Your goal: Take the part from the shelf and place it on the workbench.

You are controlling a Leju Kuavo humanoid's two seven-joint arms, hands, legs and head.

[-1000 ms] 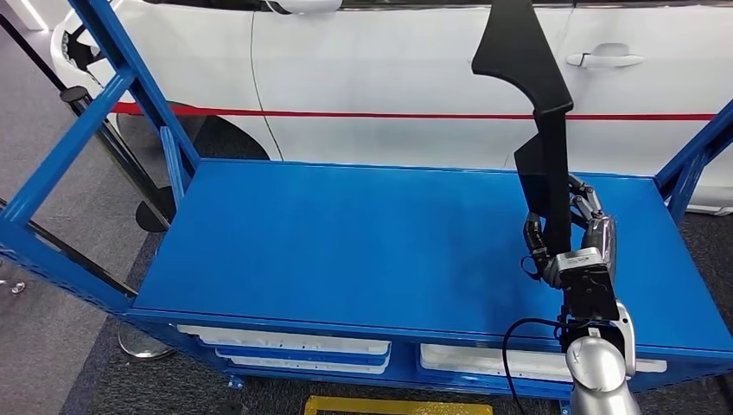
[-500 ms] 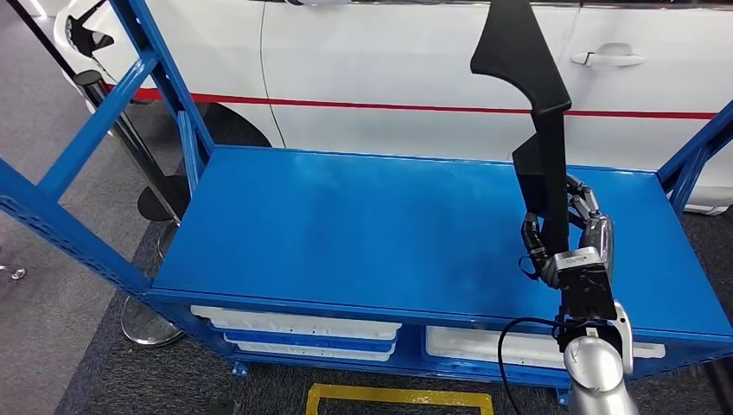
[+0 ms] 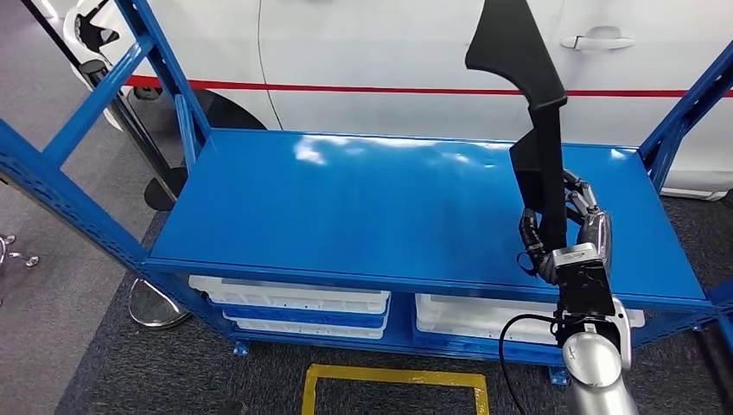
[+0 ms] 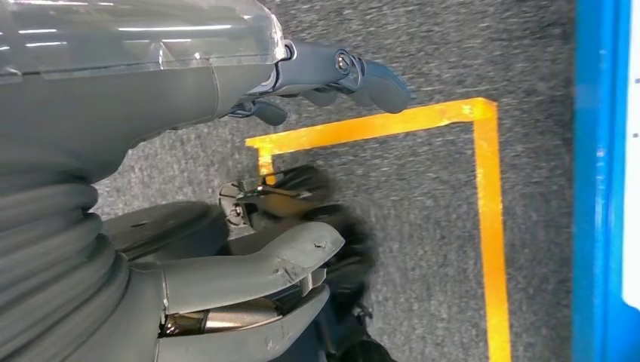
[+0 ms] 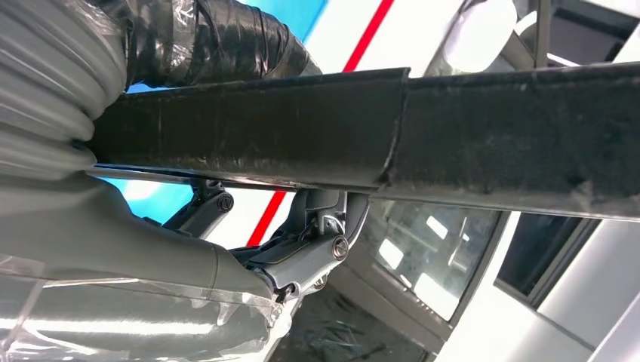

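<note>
On the left we see the blue frame post (image 3: 73, 207) of the bench (image 3: 363, 216). A dark stand foot (image 3: 156, 307) sits on the grey floor beside it. Under the bench top there are white trays (image 3: 290, 303). A yellow floor line (image 3: 393, 380) marks a box just in front of us.

Our left hand (image 4: 249, 226) hangs low by the floor. Its fingers are apart and it holds nothing.

The bench top is wide and flat and blue. From its left edge to the middle there is lots of room.

Now we come to the right. Our right hand (image 3: 566, 238) is wrapped tight around the bottom end of the black part (image 3: 536, 112). The part is long and thin. It stands almost straight up from our hand, and its wide top leans a little to the left. It is up in the air over the right side of the bench, not touching it. Behind it is a white car (image 3: 389, 52) with a red stripe.

We think the part has to tip over and lie flat. Its top would swing left, where the room is. The right frame post (image 3: 683, 104) is near, so we should keep away from it.
</note>
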